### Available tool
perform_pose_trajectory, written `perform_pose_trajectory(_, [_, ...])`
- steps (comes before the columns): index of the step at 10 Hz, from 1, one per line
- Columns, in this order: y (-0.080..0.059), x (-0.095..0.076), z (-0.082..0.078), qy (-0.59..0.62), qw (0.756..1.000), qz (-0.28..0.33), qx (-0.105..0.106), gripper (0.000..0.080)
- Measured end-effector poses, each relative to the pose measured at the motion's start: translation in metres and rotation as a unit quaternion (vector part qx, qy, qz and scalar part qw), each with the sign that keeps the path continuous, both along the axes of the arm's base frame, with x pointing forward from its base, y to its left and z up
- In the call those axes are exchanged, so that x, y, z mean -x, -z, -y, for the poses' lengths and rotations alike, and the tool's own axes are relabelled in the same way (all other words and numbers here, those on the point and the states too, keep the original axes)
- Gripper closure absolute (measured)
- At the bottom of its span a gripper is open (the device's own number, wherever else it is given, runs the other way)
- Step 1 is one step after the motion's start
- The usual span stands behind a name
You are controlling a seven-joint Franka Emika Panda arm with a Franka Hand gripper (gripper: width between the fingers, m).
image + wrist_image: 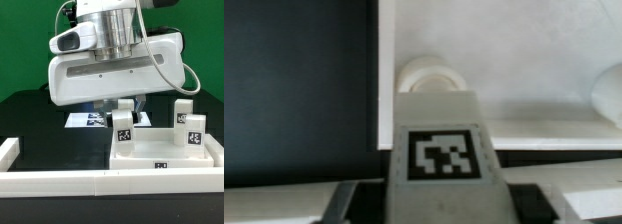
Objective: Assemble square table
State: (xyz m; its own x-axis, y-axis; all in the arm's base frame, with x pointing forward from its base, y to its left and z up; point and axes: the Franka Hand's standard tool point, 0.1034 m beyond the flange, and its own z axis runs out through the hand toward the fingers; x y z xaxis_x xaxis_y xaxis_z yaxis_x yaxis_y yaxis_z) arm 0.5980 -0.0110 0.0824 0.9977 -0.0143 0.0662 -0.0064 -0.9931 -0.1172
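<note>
The square panel (165, 155) lies flat on the black table (30, 115), at the exterior view's right, its near edge close against the long white rail (60, 181) that runs along the front. A small tag shows on the panel's near rim. 2 legs already stand upright on it toward the exterior view's right: one (184, 114) further back and one (194, 131) nearer, each with a black-and-white tag. A 3rd leg (123, 125) stands upright at the panel's left part, directly under the gripper (124, 103). In the wrist view this leg (439, 140) sits between the 2 fingers (352, 203), its tag facing the camera, so the jaws pinch it. Behind the panel the marker board (85, 119) lies flat on the table
</note>
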Motion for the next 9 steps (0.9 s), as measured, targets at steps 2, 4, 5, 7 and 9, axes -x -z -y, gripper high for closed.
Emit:
perform_pose_trajectory(2, [0.0002, 0.0015, 0.0005, 0.016, 1.000, 0.013, -0.003, 0.0508])
perform_pose_trajectory(4, [0.0000, 0.0017, -0.0012, 0.056, 0.998, 0.012, -0.011, 0.0508])
perform_pose_trajectory(5, [0.0001, 0.0016, -0.0024, 0.076, 0.997, 0.009, -0.015, 0.0508])
perform_pose_trajectory(7, [0.0000, 0.0015, -0.0052, 0.138, 0.990, 0.002, -0.029, 0.0508])
perform_pose_trajectory(9, [0.0000, 0.0029, -0.0048, 0.235, 0.971, 0.000, -0.038, 0.0508])
